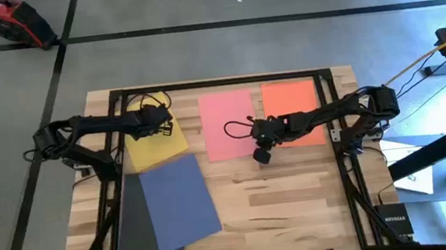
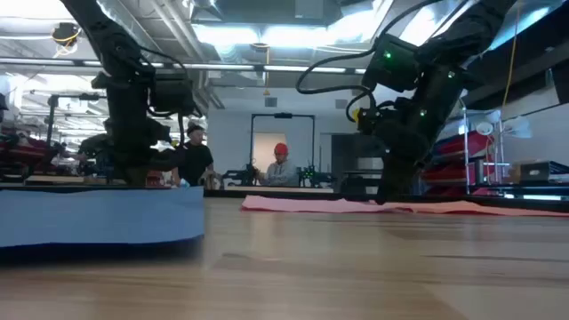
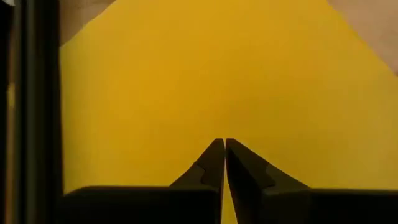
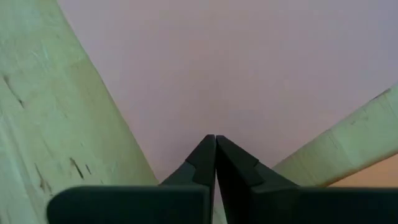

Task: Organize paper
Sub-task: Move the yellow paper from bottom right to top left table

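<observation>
On the left of the pale wooden tabletop (image 1: 282, 202), a flat black rectangular paper sheet (image 1: 133, 223) lies near the front edge, and a dark blue rectangular paper sheet (image 1: 179, 201) lies over its right part, slightly tilted. Behind them a yellow rectangular paper sheet (image 1: 155, 145) lies tilted, its front edge meeting the blue sheet's far edge. The left gripper (image 1: 165, 123) sits over the far part of this yellow sheet; in the left wrist view its two dark fingers (image 3: 208, 165) stand pressed together, tips down at the yellow surface, with nothing seen between them.

Toward the middle, a pink rectangular paper sheet (image 1: 227, 124) lies flat at the far side, and just beside it on the right an orange rectangular paper sheet (image 1: 291, 105) lies with its edge alongside the pink one. The right gripper (image 1: 260, 150) is at the pink sheet's front right corner; its fingers (image 4: 204, 158) are closed together against the pink paper near that corner.

In the low view two people (image 2: 236, 162) stand in the room beyond the table.
</observation>
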